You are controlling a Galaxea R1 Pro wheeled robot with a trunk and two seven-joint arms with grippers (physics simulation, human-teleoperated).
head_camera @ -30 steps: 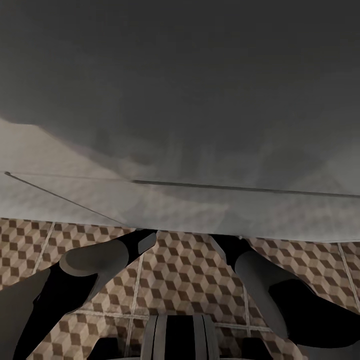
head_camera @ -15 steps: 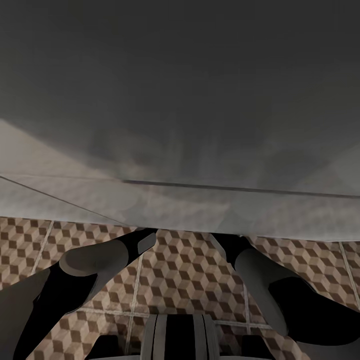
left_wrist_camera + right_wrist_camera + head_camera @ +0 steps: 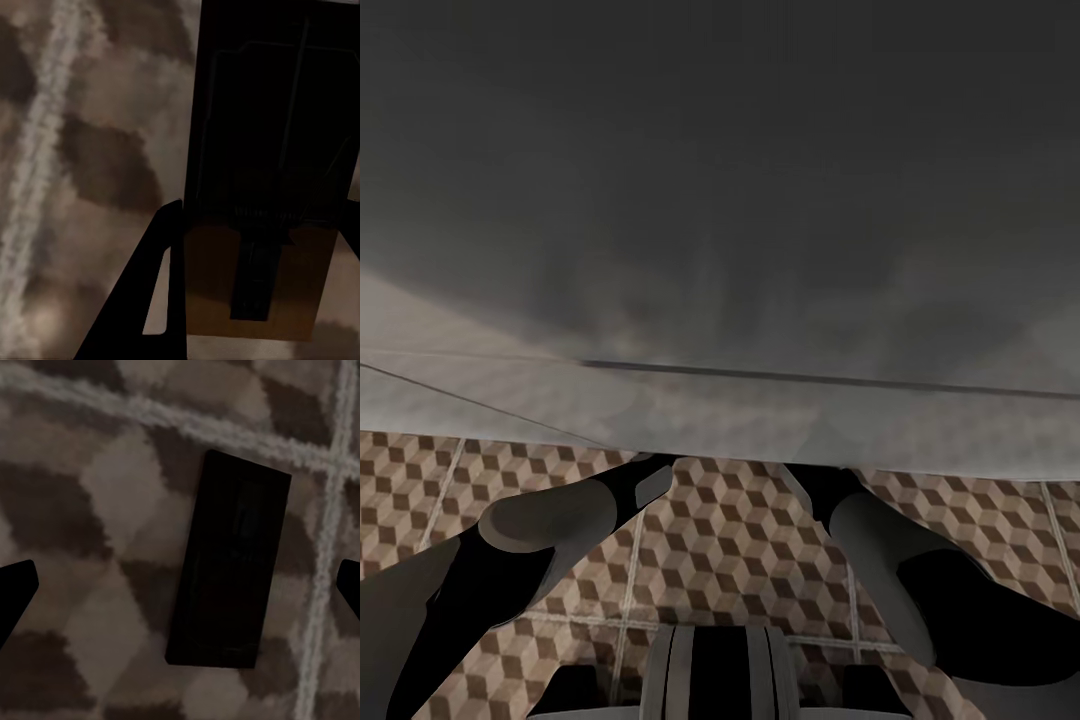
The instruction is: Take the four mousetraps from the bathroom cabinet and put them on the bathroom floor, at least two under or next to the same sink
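Since a second ago the head camera has crept a little: the dark seam across the pale underside of the sink (image 3: 720,250) starts nearer to the left arm's side than it did, and the faint diagonal line at that end sits lower, while both forearms hold the same pose. The sink hangs low and wide over the scene, and both arms reach forward beneath its front edge, their ends hidden behind it. Below the sink lies the bathroom floor (image 3: 720,540) with its brown, beige and white cube pattern and pale grout lines. In the left wrist view the left gripper (image 3: 259,225) is clamped on a mousetrap (image 3: 262,285), one finger (image 3: 161,277) pressed against its edge, the trap's wire bar and dark slab running away from the camera above the tiles. In the right wrist view the right gripper (image 3: 180,585) is spread wide and released, its dark fingertips (image 3: 15,589) at the edges, and another mousetrap (image 3: 229,562) lies flat on the floor between them, untouched, close beside a crossing of grout lines
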